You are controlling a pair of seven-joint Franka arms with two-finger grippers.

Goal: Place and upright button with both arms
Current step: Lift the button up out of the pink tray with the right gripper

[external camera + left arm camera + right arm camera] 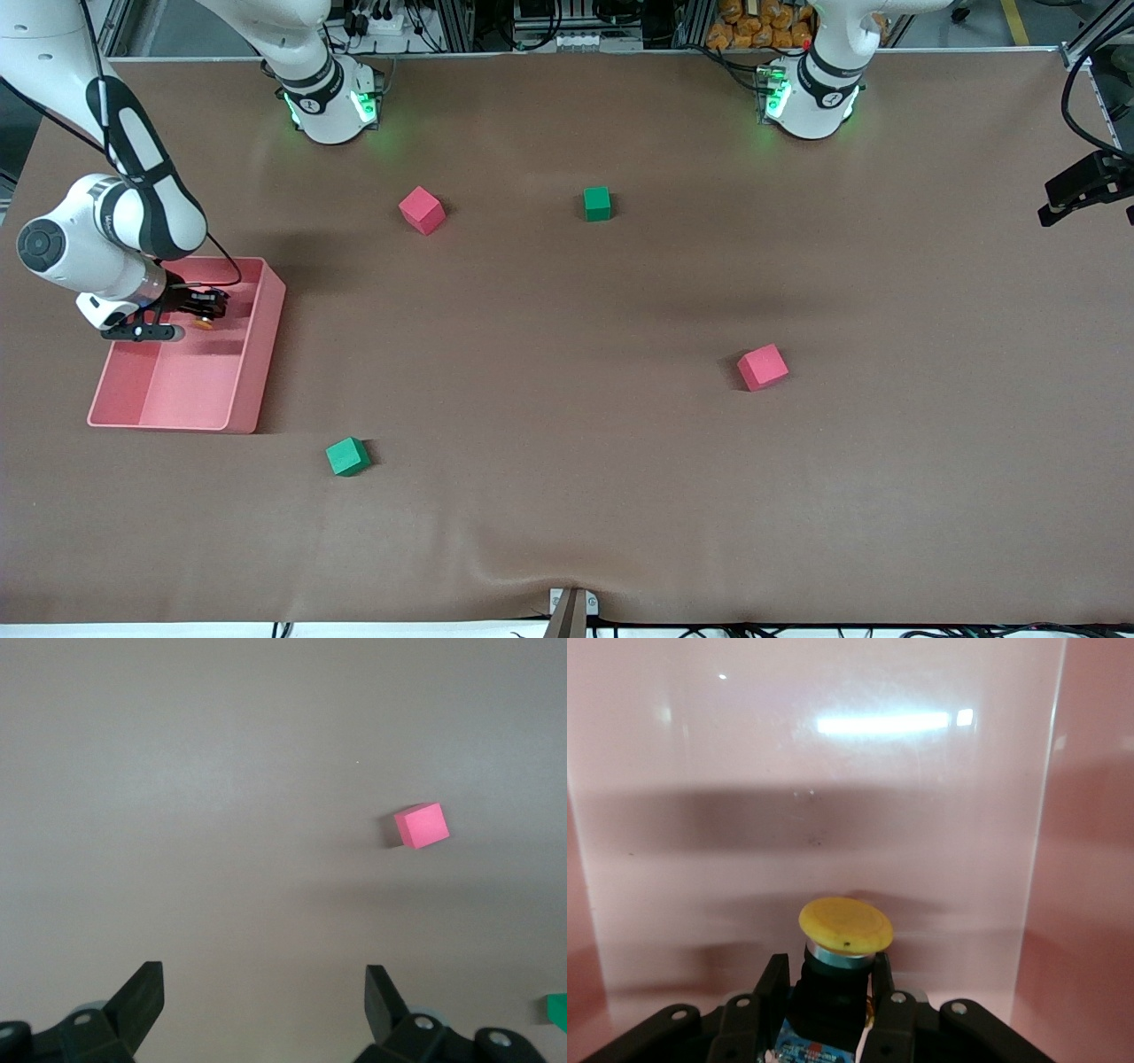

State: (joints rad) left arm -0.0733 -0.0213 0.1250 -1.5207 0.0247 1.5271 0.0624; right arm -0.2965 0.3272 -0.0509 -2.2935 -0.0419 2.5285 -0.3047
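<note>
The button [845, 926] has a round yellow cap on a black body. My right gripper [828, 988] is shut on that black body, one finger on each side, with the cap pointing out past the fingertips. In the front view the right gripper [205, 307] and the button [204, 323] are inside the pink bin [259, 354] at the right arm's end of the table. My left gripper [264, 992] is open and empty, high over bare table with a pink cube [421, 826] below it. It shows at the front view's edge [1085, 188].
Two pink cubes [422, 210] [762, 367] and two green cubes [596, 203] [347, 456] lie spread over the brown table. The bin's pink walls [1076, 859] surround the right gripper closely. A green cube's corner [558, 1010] shows in the left wrist view.
</note>
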